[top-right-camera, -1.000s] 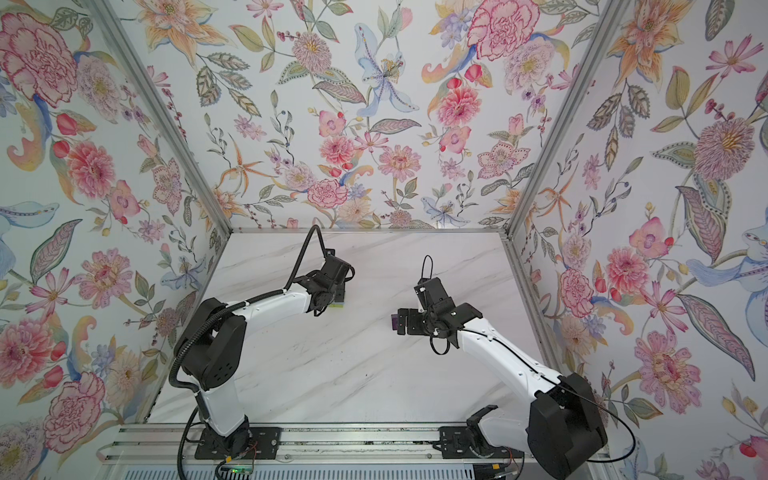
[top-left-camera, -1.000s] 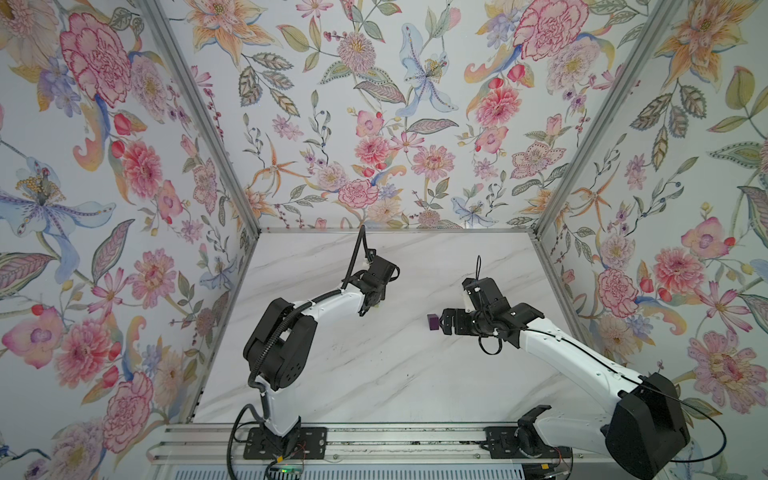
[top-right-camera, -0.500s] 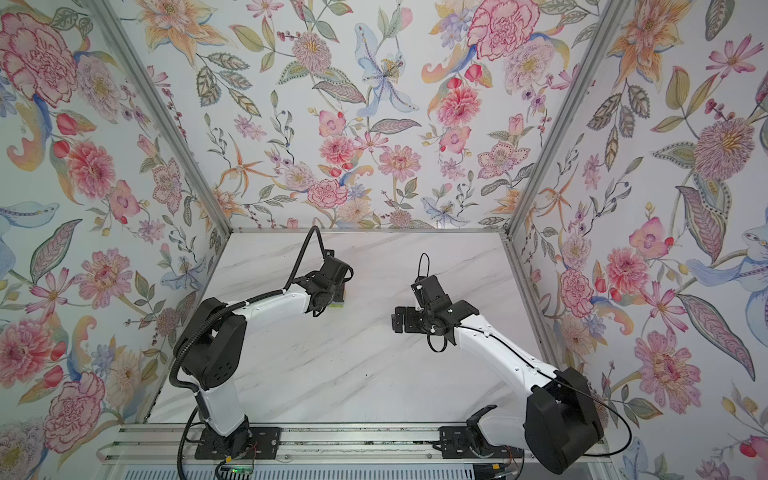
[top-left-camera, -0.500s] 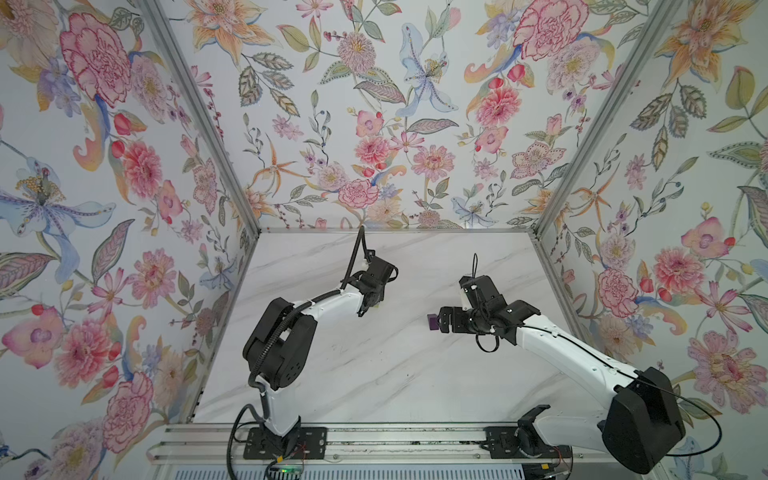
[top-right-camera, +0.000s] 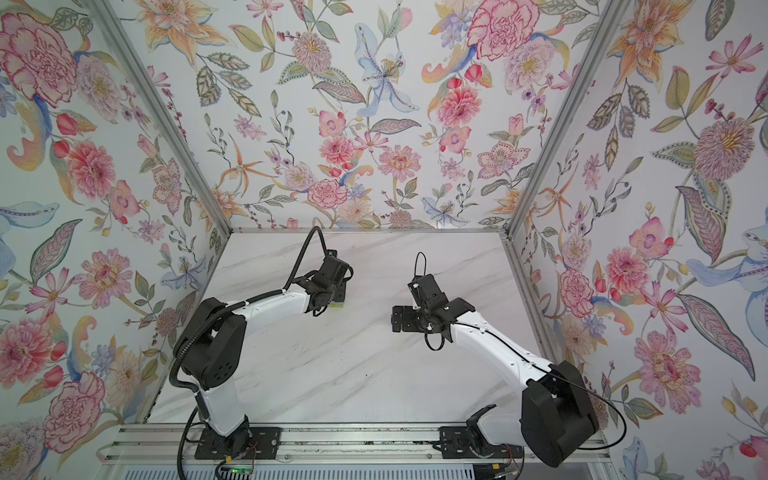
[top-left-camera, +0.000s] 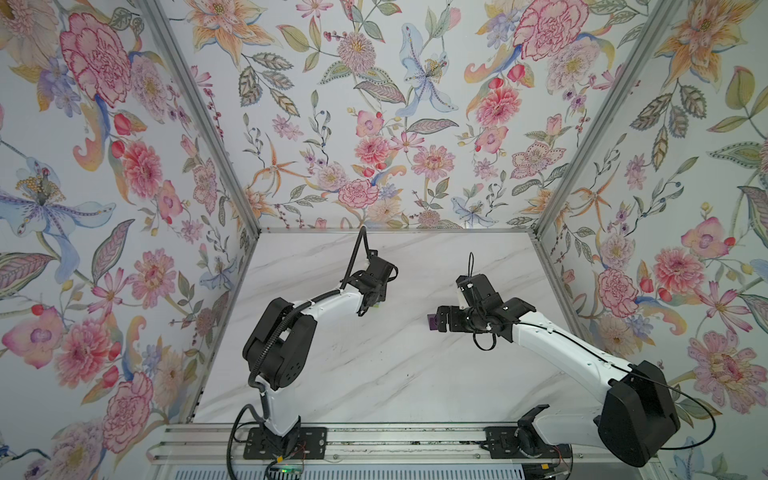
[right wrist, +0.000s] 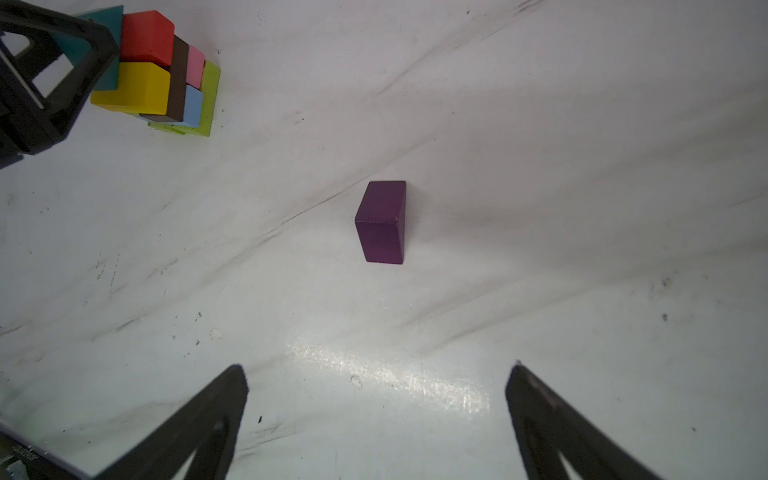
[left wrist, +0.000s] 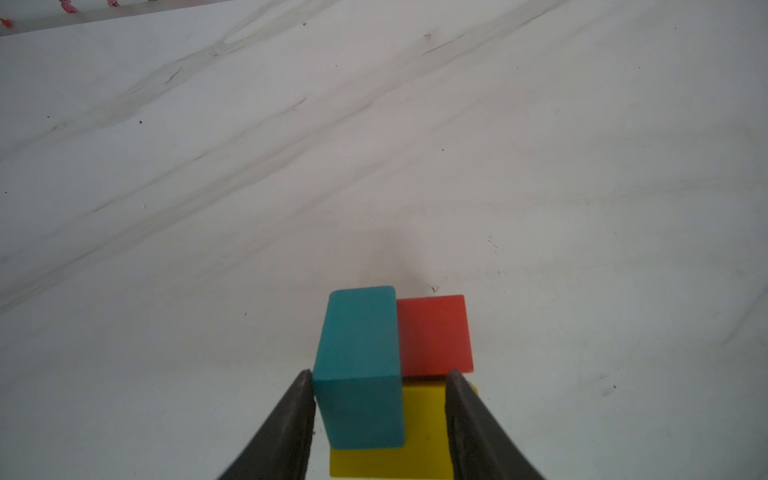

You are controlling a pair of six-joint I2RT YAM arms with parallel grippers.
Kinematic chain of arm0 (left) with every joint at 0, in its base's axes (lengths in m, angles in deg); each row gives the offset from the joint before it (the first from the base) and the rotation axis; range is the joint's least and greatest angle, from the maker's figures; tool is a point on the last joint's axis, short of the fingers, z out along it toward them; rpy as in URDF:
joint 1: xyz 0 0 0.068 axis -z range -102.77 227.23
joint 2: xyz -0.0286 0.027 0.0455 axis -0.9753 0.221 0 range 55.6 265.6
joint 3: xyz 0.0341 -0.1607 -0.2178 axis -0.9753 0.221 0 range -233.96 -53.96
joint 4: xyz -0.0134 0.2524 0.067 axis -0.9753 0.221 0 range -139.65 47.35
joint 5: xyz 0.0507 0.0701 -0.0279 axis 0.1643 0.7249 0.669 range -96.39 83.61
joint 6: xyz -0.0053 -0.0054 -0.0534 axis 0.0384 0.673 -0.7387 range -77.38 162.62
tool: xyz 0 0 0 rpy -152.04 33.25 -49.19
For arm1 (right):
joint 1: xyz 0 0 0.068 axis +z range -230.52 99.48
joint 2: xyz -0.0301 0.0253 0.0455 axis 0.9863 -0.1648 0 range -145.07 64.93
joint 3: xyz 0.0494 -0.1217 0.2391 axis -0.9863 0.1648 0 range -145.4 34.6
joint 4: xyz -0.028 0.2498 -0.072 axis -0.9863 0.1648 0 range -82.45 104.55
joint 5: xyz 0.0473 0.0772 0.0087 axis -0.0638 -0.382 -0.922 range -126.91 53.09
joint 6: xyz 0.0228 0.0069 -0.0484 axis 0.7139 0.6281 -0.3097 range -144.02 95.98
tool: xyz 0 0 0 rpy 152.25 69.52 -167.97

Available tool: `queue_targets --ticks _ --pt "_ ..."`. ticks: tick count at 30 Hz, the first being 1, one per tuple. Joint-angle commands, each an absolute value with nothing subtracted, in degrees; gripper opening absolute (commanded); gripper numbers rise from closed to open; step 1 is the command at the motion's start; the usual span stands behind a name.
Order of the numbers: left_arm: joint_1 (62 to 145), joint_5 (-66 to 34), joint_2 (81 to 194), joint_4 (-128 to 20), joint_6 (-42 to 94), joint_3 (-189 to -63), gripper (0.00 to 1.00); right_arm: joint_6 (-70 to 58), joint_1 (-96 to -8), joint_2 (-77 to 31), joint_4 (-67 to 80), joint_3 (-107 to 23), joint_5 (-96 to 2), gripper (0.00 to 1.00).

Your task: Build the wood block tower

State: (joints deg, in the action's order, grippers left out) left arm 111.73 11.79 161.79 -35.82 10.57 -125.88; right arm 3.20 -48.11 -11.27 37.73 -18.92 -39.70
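Blocks of painted wood make a small square tower point(right wrist: 166, 79) that stands straight up on the white marble table point(top-left-camera: 374, 374). It is on the left in both top views, where the left arm hides nearly all of it. From the bottom up, the right wrist view shows a lime green block point(right wrist: 210, 99), then a pink block point(right wrist: 195, 68) beside a light blue block point(right wrist: 193, 104). Above those is a long brown block point(right wrist: 178, 79), then a red block point(left wrist: 434, 336) beside a yellow block point(left wrist: 419, 415). On top lies a flat teal block point(left wrist: 357, 345), its long side running across both of them and covering only half of that layer. The left gripper point(left wrist: 379, 374) sits over the teal block with its black fingers apart. One finger point(left wrist: 299, 407) touches the block's side and the other has a gap. The right gripper point(right wrist: 377, 368) hangs above a small purple block point(right wrist: 380, 222), spread wide and holding nothing. That block lies alone on the table, well apart from the tower. Its long side seems to point the same way the fingers reach.
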Motion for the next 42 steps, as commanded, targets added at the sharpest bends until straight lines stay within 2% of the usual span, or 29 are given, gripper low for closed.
queue_targets --ticks 1,6,9,12,23,29,31,35,42 --pt "111.3 11.1 160.3 -36.4 11.6 -126.4 0.52 3.9 -47.6 -11.8 38.1 -20.6 -39.2 0.99" --pt "111.3 11.7 160.5 -35.5 11.8 -126.9 0.55 4.0 -47.4 -11.5 38.4 -20.5 -38.9 0.99" --pt "111.4 12.1 159.0 -35.7 12.0 -126.8 0.62 4.1 -47.5 -11.4 38.4 -20.4 -38.8 0.99" --pt "111.3 12.2 156.7 -36.4 12.5 -126.8 0.67 4.0 -47.4 -11.4 38.3 -20.8 -38.8 0.99" --pt "111.5 12.4 144.6 -36.0 14.7 -125.4 0.74 4.0 -47.0 -11.6 40.0 -22.1 -36.0 0.99" --pt "111.5 13.3 132.6 -37.0 15.2 -116.1 0.78 4.4 -46.8 -14.7 40.5 -22.8 -35.8 0.99" --pt "111.3 13.3 128.2 -37.5 15.2 -112.0 0.81 4.4 -46.6 -16.2 40.5 -23.4 -36.0 0.94" --pt "111.4 13.2 119.1 -37.2 14.8 -104.0 0.99 4.3 -45.9 -20.0 40.9 -25.4 -35.7 0.89" --pt "111.2 12.0 108.2 -35.8 12.5 -94.1 1.00 4.4 -45.0 -26.8 42.6 -30.0 -33.4 0.85"
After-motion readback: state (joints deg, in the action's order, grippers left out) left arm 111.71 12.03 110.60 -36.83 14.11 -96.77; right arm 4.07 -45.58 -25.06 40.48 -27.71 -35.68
